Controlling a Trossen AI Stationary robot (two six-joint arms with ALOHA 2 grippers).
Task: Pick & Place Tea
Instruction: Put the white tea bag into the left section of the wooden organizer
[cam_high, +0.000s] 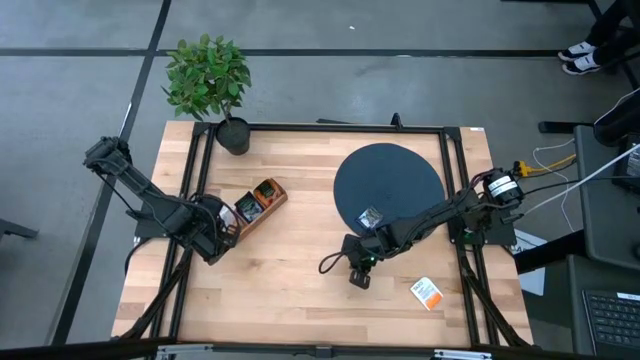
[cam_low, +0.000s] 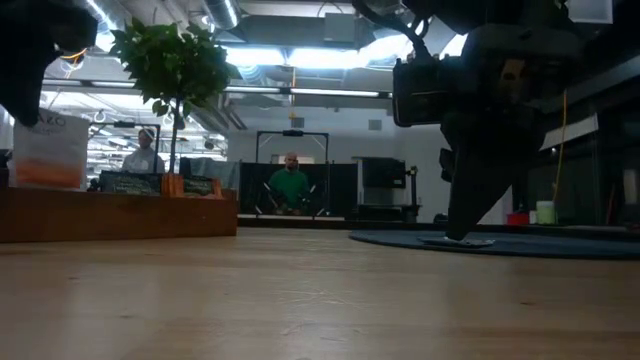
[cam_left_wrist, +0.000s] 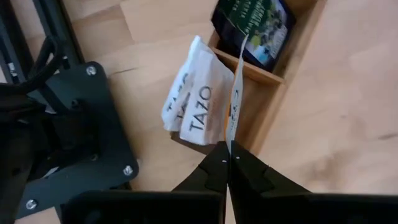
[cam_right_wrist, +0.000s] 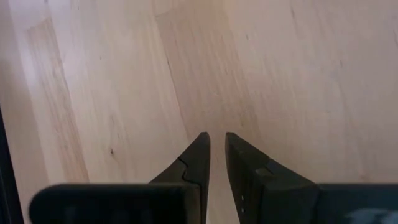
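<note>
— Left side? 
— Left hand (cam_left_wrist: 229, 163) pinches a white-and-orange tea sachet (cam_left_wrist: 234, 102) edge-on above the wooden box (cam_high: 258, 203), where white sachets (cam_left_wrist: 191, 102) lean.
— Right?
— Right hand (cam_right_wrist: 217, 148), fingers slightly parted, holds nothing over bare surface (cam_high: 290, 270); another sachet (cam_high: 427, 293) lies nearby.

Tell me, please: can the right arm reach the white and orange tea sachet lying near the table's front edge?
Probably yes. The white and orange sachet lies flat on bare wood close beside the right end effector, and nothing stands between them. That end effector hangs over bare table, holding nothing, its fingers slightly apart.
</note>
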